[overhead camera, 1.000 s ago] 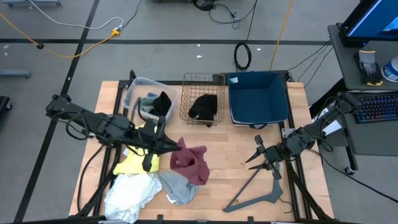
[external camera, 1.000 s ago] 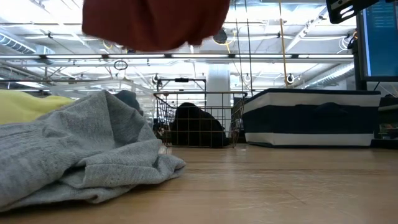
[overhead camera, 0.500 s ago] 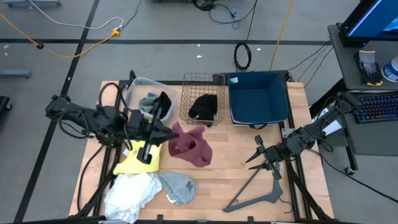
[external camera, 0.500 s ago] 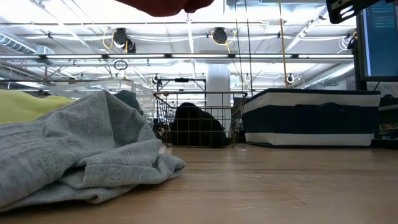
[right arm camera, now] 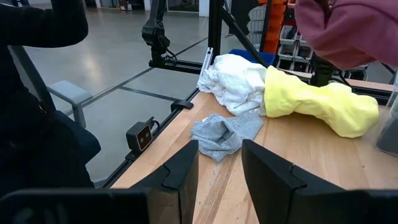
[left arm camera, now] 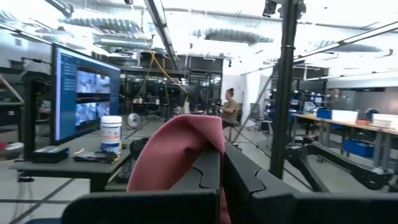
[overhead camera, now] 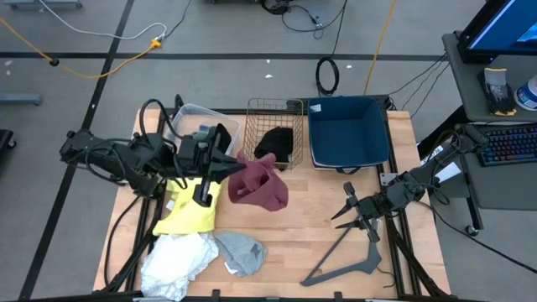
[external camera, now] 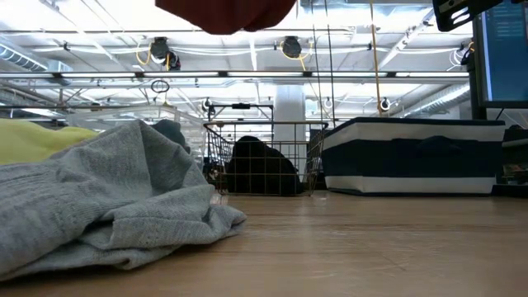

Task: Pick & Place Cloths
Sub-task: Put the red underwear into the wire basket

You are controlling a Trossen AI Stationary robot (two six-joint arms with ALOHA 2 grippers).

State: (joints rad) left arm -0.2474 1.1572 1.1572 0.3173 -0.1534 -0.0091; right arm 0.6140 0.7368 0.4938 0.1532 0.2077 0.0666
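My left gripper [overhead camera: 236, 169] is shut on a maroon cloth [overhead camera: 260, 188] and holds it in the air in front of the wire basket [overhead camera: 273, 107]. The cloth also shows in the left wrist view [left arm camera: 171, 155] and at the top of the low view [external camera: 227, 12]. A yellow cloth [overhead camera: 189, 211], a white cloth [overhead camera: 174, 257] and a light grey cloth [overhead camera: 242, 252] lie on the table's near left. A black cloth [overhead camera: 274, 144] lies in the wire basket. My right gripper [overhead camera: 340, 214] is open and empty at the table's right. My left gripper pinches a bunched fold of the maroon cloth [left arm camera: 205, 138] between its two fingers. The fingers come about level from the table's left. The cloth hangs beyond and below the fingertips, slack and clear of the table.
A clear plastic bin [overhead camera: 186, 116] at the far left holds dark and grey-blue cloths. A blue bin [overhead camera: 348, 134] stands at the far right. A grey hanger bar [overhead camera: 348, 260] lies near the right gripper. Bare wood lies in the table's middle.
My left gripper has gone up and toward the table's far edge and the wire basket, still shut on the maroon cloth. The cloth has gone with it, from over the grey cloth to just in front of the basket, hanging clear of the table.
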